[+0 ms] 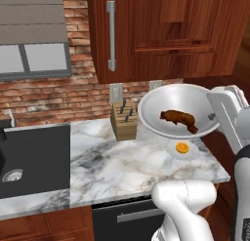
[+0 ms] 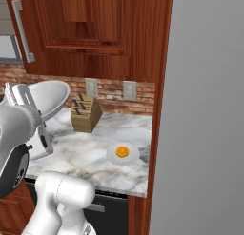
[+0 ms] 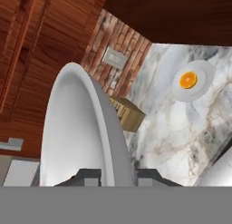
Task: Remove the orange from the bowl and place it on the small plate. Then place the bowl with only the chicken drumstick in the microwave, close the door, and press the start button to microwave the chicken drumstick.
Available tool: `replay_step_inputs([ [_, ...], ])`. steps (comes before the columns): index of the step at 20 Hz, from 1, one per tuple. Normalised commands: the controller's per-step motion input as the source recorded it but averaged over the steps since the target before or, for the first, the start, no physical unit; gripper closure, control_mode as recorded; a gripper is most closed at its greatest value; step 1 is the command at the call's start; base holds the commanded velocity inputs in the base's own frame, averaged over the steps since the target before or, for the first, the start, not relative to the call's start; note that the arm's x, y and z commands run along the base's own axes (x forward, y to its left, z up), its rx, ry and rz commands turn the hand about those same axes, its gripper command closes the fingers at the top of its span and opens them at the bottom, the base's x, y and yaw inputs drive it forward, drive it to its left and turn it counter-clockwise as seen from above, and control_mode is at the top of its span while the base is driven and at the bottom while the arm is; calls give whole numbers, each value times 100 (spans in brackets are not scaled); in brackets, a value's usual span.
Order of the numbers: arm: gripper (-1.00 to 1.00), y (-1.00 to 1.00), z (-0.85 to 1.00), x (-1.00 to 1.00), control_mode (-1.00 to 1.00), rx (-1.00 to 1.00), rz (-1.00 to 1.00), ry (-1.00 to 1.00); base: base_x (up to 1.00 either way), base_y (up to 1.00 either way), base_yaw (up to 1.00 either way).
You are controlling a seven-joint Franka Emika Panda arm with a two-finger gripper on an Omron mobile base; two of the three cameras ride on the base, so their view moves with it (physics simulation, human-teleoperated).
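- The hand [image 3: 117,175] is clamped on the rim of the bowl [image 1: 183,110], one finger on each side of the wall as the hand view shows; in the left base view the grip sits at about 3 o'clock on the bowl.
- The bowl is lifted clear of the table [image 1: 122,159] and tilted, its open face turned toward the left base camera; the chicken drumstick [image 1: 178,119] lies low inside it, toward 5 o'clock.
- The orange [image 1: 182,147] already rests on the small plate [image 1: 191,152], just below the raised bowl in that view, at the table's near right end; in the right base view the plate sits at 5 o'clock from the knife block [image 2: 86,114].
- Step in hand, as I judge it: carrying the bowl to the microwave, which I cannot see here.
- To do it well: level the bowl first, since at this tilt the drumstick could slide toward the low rim and drop out.
- A pinch on one edge of a wide bowl leaves it free to swing, so move slowly and avoid sharp wrist turns.
- Keep the bowl's underside above the small plate and the knife block while swinging away, and clear of the upper cabinet [image 1: 171,35] at 12 o'clock.
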Motion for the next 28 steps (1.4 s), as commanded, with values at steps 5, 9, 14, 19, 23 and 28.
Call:
replay_step_inputs([
  [5, 100, -1, -13, 0, -100, 0, -6, 4, 0, 0, 0],
  [9, 100, 0, -30, 0, -100, 3, 0, 11, 0, 0, 0],
  [14, 100, 6, -11, -3, 100, 0, 0, 1, -33, 27, 0],
  [19, 100, 0, 0, 0, 100, 0, 0, 0, -87, 69, -2],
  [23, 100, 0, 0, 0, 100, 0, 0, 0, -100, 38, -12],
  [28, 100, 0, 0, 0, 100, 0, 0, 0, -100, 9, -15],
])
